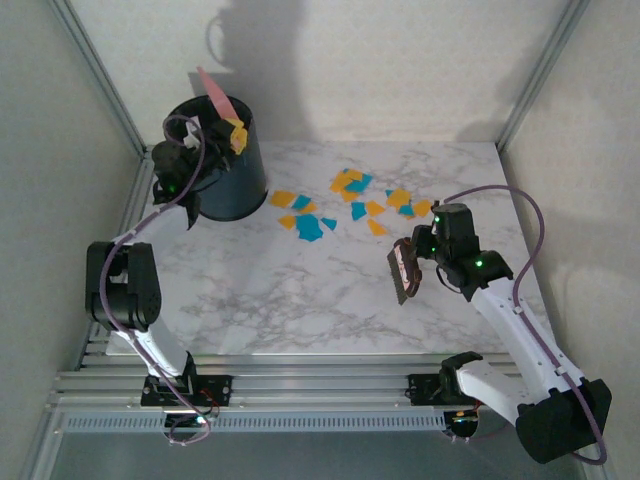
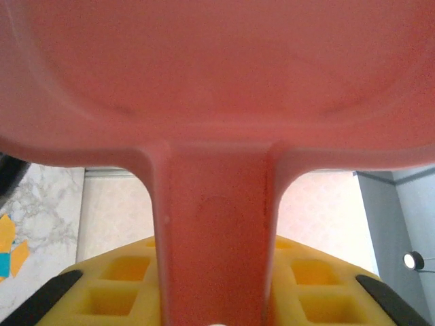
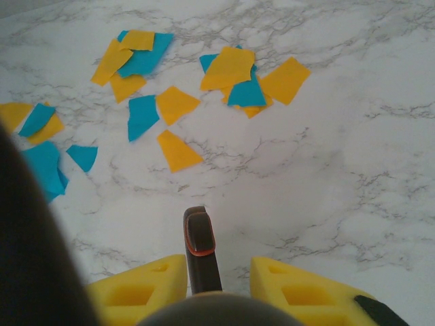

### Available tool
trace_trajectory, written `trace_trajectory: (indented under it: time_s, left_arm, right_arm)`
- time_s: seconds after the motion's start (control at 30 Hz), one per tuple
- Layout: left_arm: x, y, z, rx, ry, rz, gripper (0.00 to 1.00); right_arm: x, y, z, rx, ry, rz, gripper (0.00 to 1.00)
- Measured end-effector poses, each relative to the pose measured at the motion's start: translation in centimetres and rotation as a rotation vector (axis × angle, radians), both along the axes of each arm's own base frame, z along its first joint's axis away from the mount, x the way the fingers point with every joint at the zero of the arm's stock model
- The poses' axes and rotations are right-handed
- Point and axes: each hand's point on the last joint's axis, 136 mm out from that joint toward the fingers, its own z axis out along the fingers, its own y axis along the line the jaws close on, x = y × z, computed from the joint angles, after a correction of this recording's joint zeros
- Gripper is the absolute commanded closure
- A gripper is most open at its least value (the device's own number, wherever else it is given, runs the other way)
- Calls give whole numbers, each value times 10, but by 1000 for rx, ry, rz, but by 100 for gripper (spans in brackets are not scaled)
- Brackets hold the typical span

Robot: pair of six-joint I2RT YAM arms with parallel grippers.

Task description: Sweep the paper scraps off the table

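Orange-yellow and teal paper scraps (image 1: 352, 196) (image 3: 175, 103) lie scattered over the far middle of the marble table (image 1: 300, 290), with a smaller group (image 1: 303, 214) closer to the bin. My left gripper (image 1: 233, 134) (image 2: 214, 275) is shut on the handle of the pink dustpan (image 1: 214, 88) (image 2: 217, 81) and holds it tipped up over a black bin (image 1: 228, 175). To the near right of the scraps, my right gripper (image 1: 425, 254) (image 3: 217, 275) is shut on a dark brush (image 1: 405, 272), lifted off the table. The brush's handle end (image 3: 199, 241) pokes out between the yellow fingers.
The black bin stands at the table's far left corner. Aluminium rails (image 1: 300, 385) run along the near edge by the arm bases, and slanted posts (image 1: 95, 70) frame both sides. Bare marble (image 3: 353, 149) stretches between the scraps and my right gripper.
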Motion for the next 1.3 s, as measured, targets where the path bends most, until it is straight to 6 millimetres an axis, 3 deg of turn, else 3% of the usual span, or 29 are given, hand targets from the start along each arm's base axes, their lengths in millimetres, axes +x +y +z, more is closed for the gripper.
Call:
trace_trajectory:
  time_s: [0.27,0.5,0.77,1.07,1.3]
  left_arm:
    - [9,3,-2,207,8,45,100]
    - [7,9,25,565,-71,87,100]
    - [-16,-18,25,945,-139,-6,100]
    - [-59,-71,-9,1329,-191,-176,100]
    - [-107,-98,-47,1558,-242,-316,100]
  right_arm:
    - [0,0,0,0,-1,0,100]
    - [0,0,1,1,-2,0,100]
    - [0,3,2,16,-5,7,100]
    - [7,11,9,73,-34,17,100]
    - [30,4,8,103,-28,-12,100]
